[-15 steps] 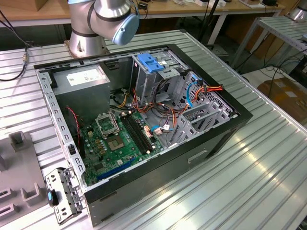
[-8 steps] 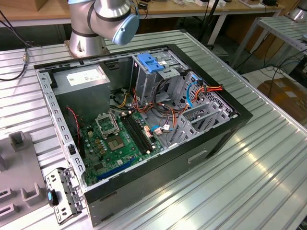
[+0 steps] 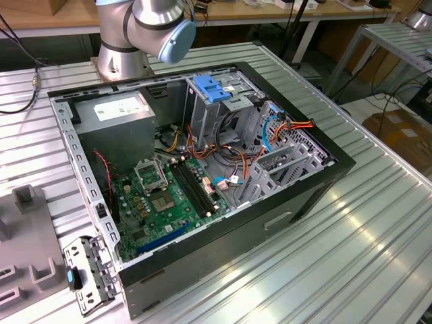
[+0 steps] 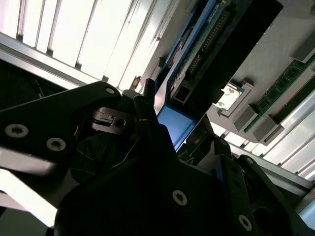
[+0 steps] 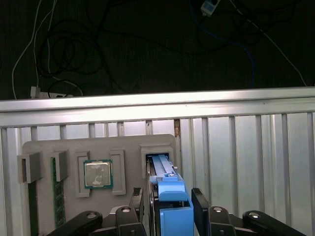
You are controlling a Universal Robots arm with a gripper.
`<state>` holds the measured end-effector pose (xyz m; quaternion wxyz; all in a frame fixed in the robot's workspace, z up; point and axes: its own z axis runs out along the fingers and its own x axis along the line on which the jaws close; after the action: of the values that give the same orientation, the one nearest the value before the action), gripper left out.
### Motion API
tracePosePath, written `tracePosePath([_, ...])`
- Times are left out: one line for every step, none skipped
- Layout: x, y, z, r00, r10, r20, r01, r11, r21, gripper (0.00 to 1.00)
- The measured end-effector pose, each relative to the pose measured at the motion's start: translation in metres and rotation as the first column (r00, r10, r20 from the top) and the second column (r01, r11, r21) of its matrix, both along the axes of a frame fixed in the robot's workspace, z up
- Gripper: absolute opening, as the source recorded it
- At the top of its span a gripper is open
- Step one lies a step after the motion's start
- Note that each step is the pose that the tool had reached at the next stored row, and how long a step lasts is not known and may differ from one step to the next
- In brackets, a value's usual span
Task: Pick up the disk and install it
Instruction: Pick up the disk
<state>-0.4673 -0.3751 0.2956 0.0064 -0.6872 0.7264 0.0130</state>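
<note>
The disk [image 5: 165,172] stands on edge in a slot of a grey parts tray [image 5: 64,147], its blue side rail facing the camera. In the first wrist view my gripper [image 5: 170,211] straddles its near end, a dark finger [image 5: 139,209] on each side, but it is not yet shut on the disk. The far end still sits in the slot. The second wrist view shows the disk [image 4: 194,54] from the side, with its circuit board and connector. The open computer case [image 3: 324,202] lies on the table in the exterior view, in front of the arm's base [image 3: 145,30].
On the tray beside the disk sit a processor chip [image 5: 98,174] and memory sticks [image 5: 58,196]. The table edge [image 5: 157,105] runs just behind the tray. Inside the case are a grey power supply [image 3: 118,115], a blue-topped drive cage [image 3: 212,91], loose cables and the motherboard [image 3: 169,202].
</note>
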Motion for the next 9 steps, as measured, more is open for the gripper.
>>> tracePosePath([0.0, 0.0, 0.0, 1.0, 0.0, 0.0, 0.0, 1.0, 0.0, 0.51])
tracePosePath([0.0, 0.0, 0.0, 1.0, 0.0, 0.0, 0.0, 1.0, 0.0, 0.49])
tracePosePath([0.0, 0.0, 0.0, 1.0, 0.0, 0.0, 0.0, 1.0, 0.0, 0.42])
tracePosePath([0.0001, 0.0, 0.0, 1.0, 0.0, 0.0001, 0.0, 1.0, 0.0, 0.42])
tracePosePath([0.0001, 0.0, 0.0, 1.0, 0.0, 0.0, 0.0, 1.0, 0.0, 0.42])
tracePosePath([0.0001, 0.0, 0.0, 1.0, 0.0, 0.0, 0.0, 1.0, 0.0, 0.42])
tracePosePath([0.0001, 0.0, 0.0, 1.0, 0.0, 0.0, 0.0, 1.0, 0.0, 0.41])
tracePosePath([0.0001, 0.0, 0.0, 1.0, 0.0, 0.0, 0.0, 1.0, 0.0, 0.37])
tracePosePath([0.0001, 0.0, 0.0, 1.0, 0.0, 0.0, 0.0, 1.0, 0.0, 0.37])
